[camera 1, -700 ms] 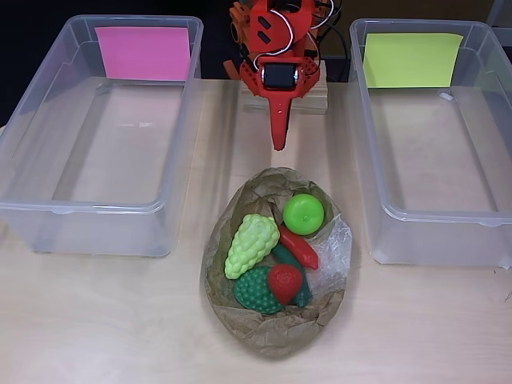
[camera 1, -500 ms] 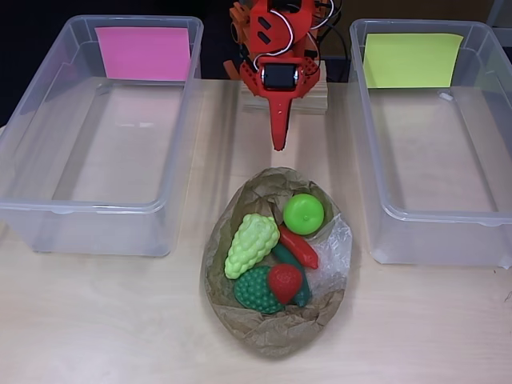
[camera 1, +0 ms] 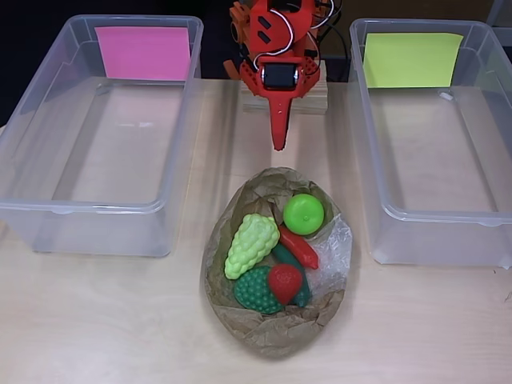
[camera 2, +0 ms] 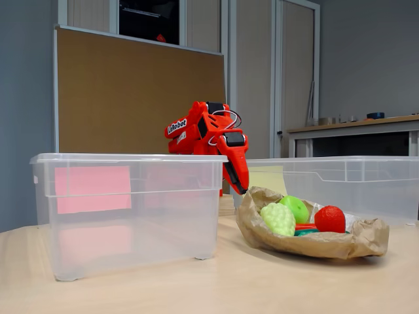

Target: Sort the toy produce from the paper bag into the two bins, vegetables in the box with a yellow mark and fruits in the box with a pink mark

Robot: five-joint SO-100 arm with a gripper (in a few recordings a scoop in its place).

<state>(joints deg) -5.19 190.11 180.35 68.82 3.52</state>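
- The paper bag (camera 1: 276,268), crumpled open on the tabletop (camera 1: 120,320), served as the landmark; all toy produce lay inside it.
- Contents seen from above: a pale green bunch of grapes (camera 1: 250,244) at the bag's left, a bright green apple (camera 1: 304,214) at its far right, a red chilli pepper (camera 1: 298,247) just below the apple, a red strawberry (camera 1: 285,282) resting against a dark green knobbly piece (camera 1: 258,292) at the near side.
- The pink-marked bin (camera 1: 104,136) stood left of the bag and the yellow-marked bin (camera 1: 432,136) right of it in the overhead view; both held nothing.
- The red pincer (camera 1: 278,136) hung beyond the bag's far edge, pointing down toward it, fingers closed together and holding nothing.
- Judgement: no item was sorted yet; the step in hand was a first pick.
- Recommendation: spread the fingers before descending, and take the apple first, as it sat nearest the pincer and highest.
- Recommendation: grip it across its widest part, since a smooth round toy may slip.
- Risk: the bag's raised rim could snag a finger and drag the whole bag.
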